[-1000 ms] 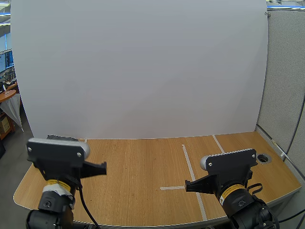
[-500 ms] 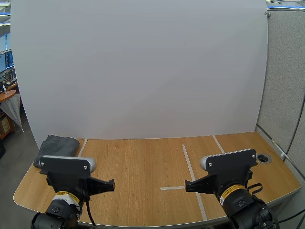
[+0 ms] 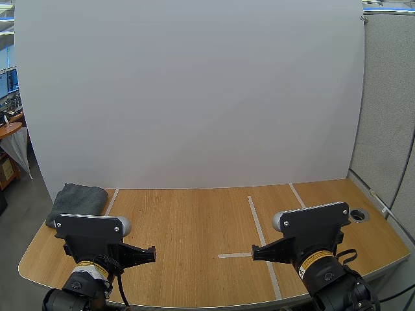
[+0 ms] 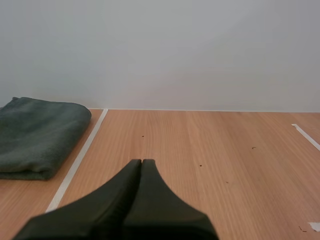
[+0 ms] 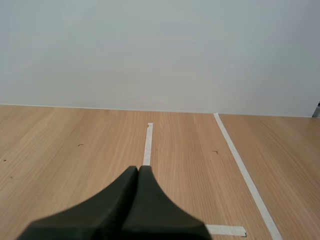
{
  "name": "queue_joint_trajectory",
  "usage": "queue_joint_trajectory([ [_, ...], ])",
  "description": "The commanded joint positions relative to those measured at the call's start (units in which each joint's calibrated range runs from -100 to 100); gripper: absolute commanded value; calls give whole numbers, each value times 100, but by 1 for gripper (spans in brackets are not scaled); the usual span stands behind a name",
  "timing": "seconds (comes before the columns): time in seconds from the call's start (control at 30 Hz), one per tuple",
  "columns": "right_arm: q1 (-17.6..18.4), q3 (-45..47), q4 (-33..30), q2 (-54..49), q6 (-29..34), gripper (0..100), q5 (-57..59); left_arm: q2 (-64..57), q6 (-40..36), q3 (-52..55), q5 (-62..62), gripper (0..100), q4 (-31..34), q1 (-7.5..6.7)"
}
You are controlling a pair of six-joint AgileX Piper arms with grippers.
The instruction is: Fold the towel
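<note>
Since the towel lies as a thick, rounded grey pad at the far left corner of the worktop, just outside a strip of white tape, I judge the folding done or very nearly so; its layers look stacked, with a rolled edge facing the middle of the worktop and no loose corner showing; the left gripper is closed on nothing, its two black fingers pressed together into one wedge, low over bare wood near the front edge and well apart from the towel; what is left, as I read it, is at most a tidy-up; further right, more white tape marks lines across the wood; the right gripper is likewise pressed closed and empty, pointing along one of those lines; a round hole sits near the far right edge; each arm carries a yellow band with print too small to read; no brand or other writing is legible.
</note>
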Motion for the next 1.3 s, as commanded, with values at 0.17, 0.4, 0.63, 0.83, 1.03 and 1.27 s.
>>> queue_joint_trajectory([
  [0.17, 10, 0, 17, -31, 7, 0, -67, -16, -60, 0, -72, 0, 31, -15],
  [0.4, 10, 0, 1257, -31, -322, 0, -6, -16, -60, 0, -72, 0, 31, -15],
  [0.63, -122, 0, 1799, -31, -842, 0, 13, -16, -60, 0, -72, 0, 31, -15],
  [0.83, -211, 0, 2213, -31, -1197, 0, 366, -16, -60, 0, -72, 0, 31, -15],
  [1.03, -211, 0, 2202, -31, -1297, 0, 586, -16, -60, 0, -72, 0, 31, -15],
  [1.27, -211, 0, 2214, -31, -1306, 0, 606, -16, -60, 0, -72, 0, 31, -15],
])
